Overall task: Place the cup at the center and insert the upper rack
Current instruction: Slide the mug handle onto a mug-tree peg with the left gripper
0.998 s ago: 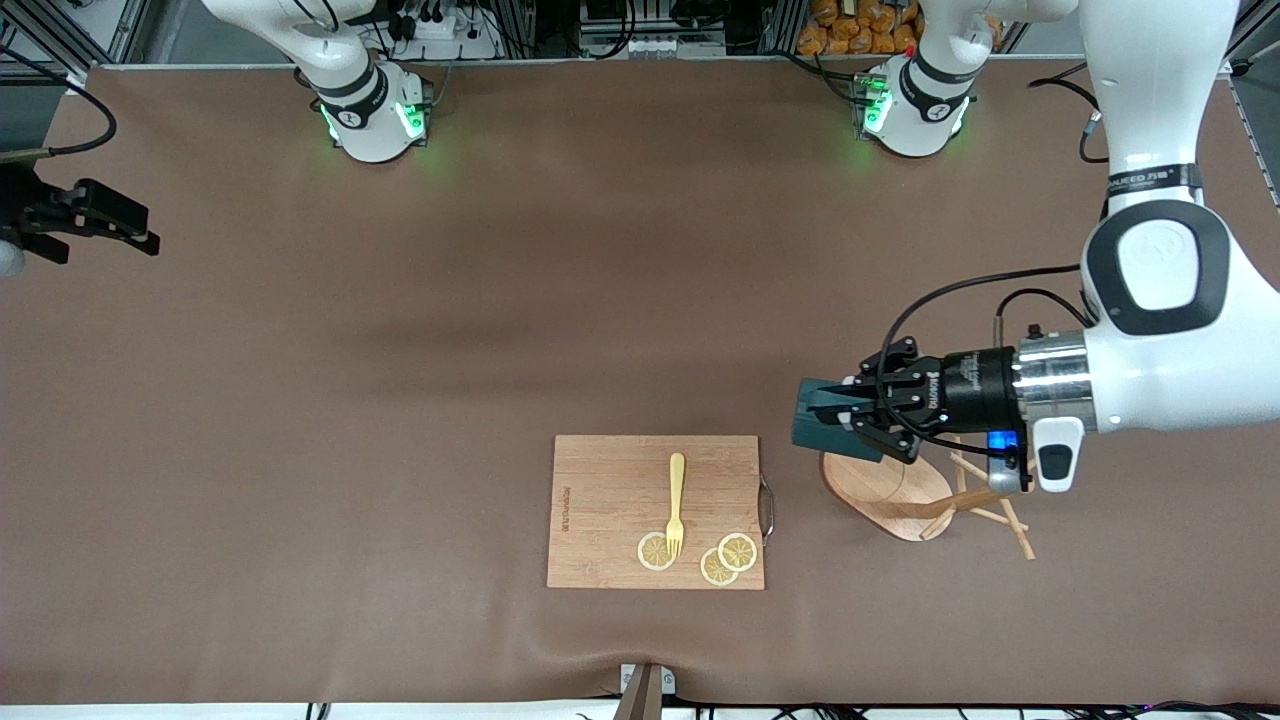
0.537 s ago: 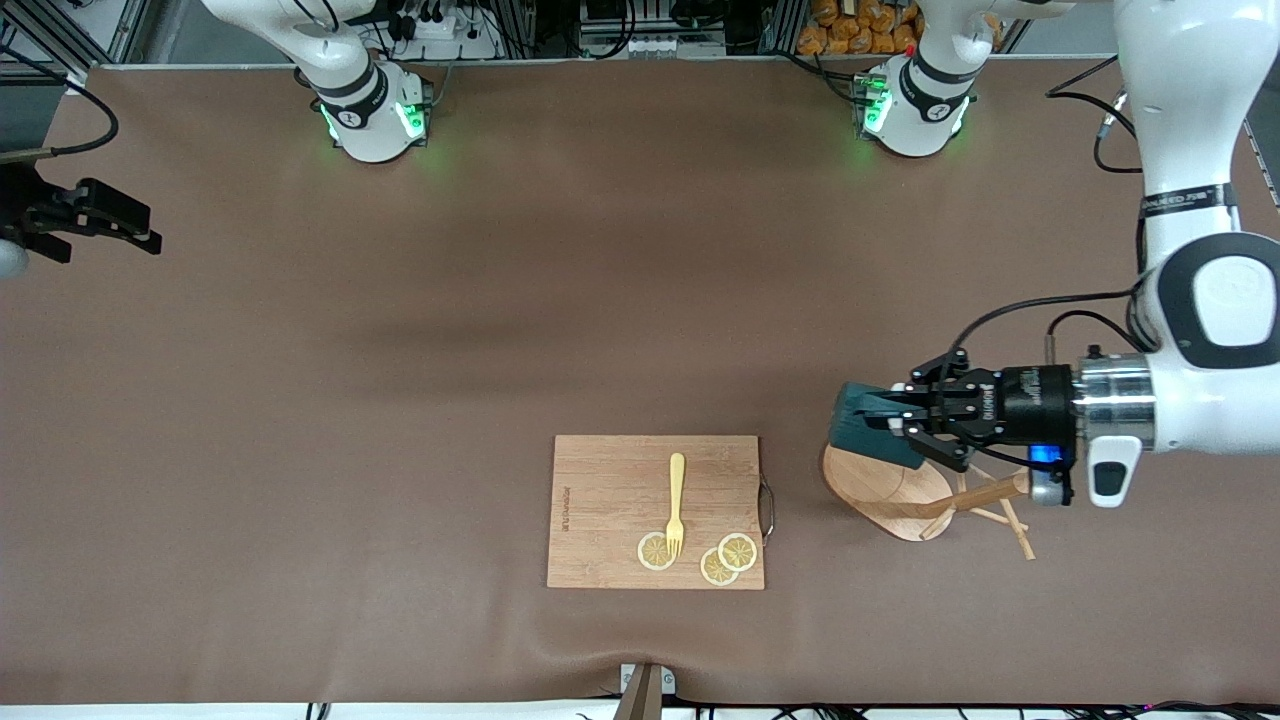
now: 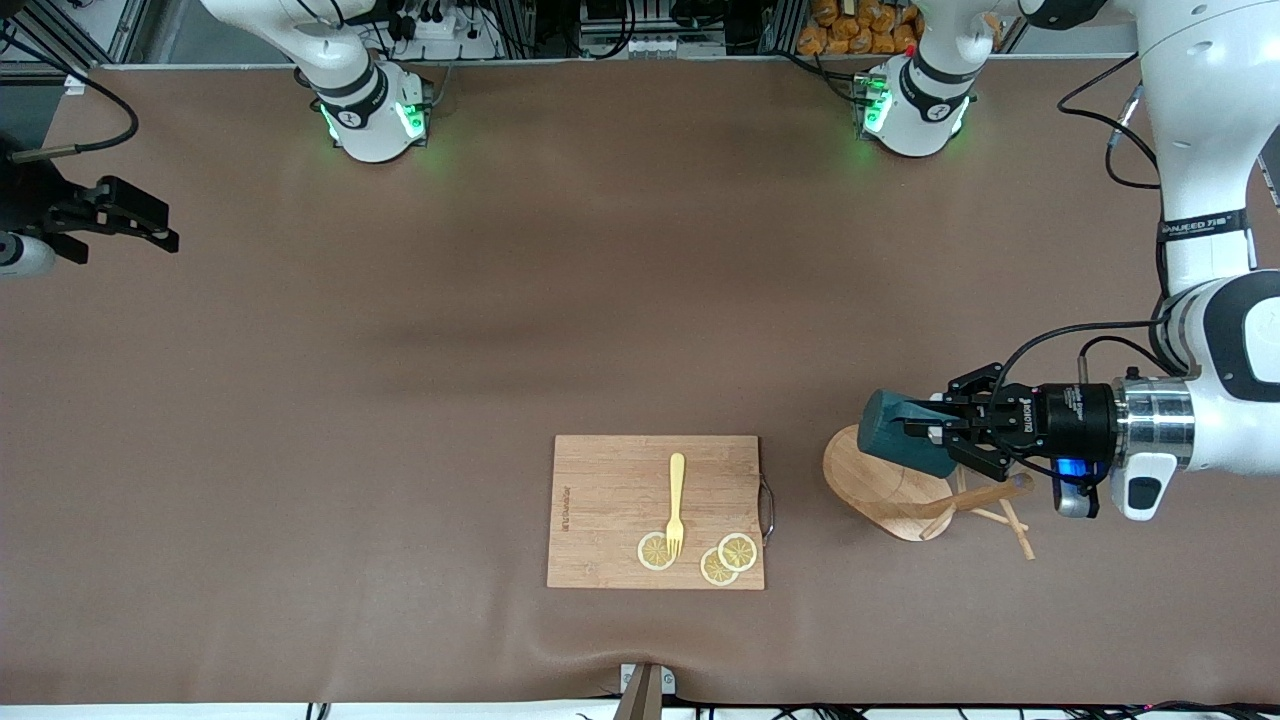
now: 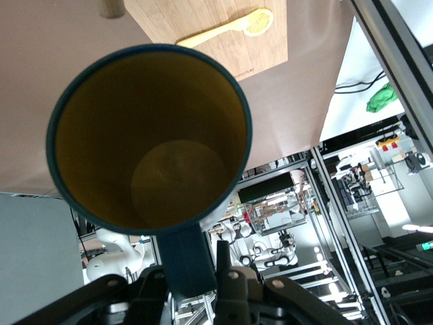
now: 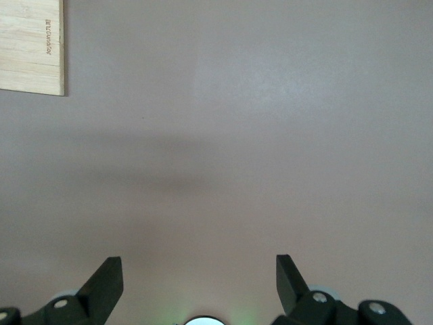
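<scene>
The dark teal cup [image 3: 893, 428] hangs on its side in the air over the oval base of the upper rack [image 3: 880, 486]. My left gripper [image 3: 928, 432] is shut on the cup's small handle. The left wrist view looks straight into the cup's [image 4: 149, 135] mustard-yellow inside, with my left gripper [image 4: 195, 274] clamped on the handle. The wooden rack stands upright on the mat, with its post and thin pegs [image 3: 1008, 520]. My right gripper [image 3: 160, 228] waits open above the mat at the right arm's end, nothing between its fingers [image 5: 105, 284].
A rectangular wooden cutting board [image 3: 600, 500] lies beside the rack, toward the right arm's end, carrying a yellow fork [image 3: 676, 500] and lemon slices [image 3: 737, 551]. Its corner [image 5: 30, 47] shows in the right wrist view. Brown mat [image 3: 500, 330] covers the table.
My left gripper has carried the cup toward the left arm's end of the table and a little lower in the view, over the rack's base. The right gripper has shifted slightly.
</scene>
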`<state>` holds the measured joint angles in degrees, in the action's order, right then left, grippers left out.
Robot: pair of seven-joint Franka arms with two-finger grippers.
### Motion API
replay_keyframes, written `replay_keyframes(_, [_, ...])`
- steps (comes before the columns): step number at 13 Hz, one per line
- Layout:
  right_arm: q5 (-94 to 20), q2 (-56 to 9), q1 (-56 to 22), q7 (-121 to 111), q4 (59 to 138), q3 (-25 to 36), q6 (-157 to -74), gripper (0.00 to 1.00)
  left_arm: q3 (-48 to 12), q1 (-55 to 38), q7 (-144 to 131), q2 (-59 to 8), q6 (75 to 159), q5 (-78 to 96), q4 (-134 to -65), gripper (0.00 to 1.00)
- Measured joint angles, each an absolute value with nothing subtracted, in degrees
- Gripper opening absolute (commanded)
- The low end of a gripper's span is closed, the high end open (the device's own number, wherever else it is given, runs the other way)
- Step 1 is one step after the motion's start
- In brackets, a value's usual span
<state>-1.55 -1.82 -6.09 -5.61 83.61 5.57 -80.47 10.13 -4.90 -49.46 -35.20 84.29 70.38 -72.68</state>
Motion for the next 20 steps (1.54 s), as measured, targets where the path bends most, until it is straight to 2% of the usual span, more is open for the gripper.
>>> replay_keyframes(20, [-1.5, -1.8, -6.1, -5.6, 83.6, 5.6, -80.4, 1.0, 10.1, 0.0, -43.5, -40.3, 80.9, 77.7, -72.7, 0.0])
